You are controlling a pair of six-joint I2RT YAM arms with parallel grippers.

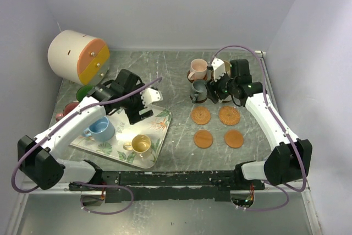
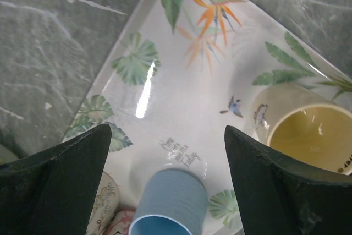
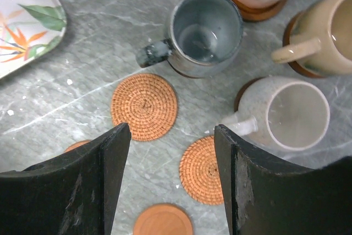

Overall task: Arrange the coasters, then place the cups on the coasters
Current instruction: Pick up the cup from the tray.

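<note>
At left, we see the left gripper (image 2: pixel 166 141), jaws wide apart and empty, above the leaf-print tray (image 2: pixel 165 75), where the light blue cup (image 2: pixel 170 205) and yellow cup (image 2: pixel 300 130) sit. Rightward, 4 bare coasters (image 3: pixel 144 106) lie just beside 4 cups (image 3: pixel 206 28) standing on coasters. Over them hangs the right gripper (image 3: pixel 171 136), jaws apart, holding nothing.
</note>
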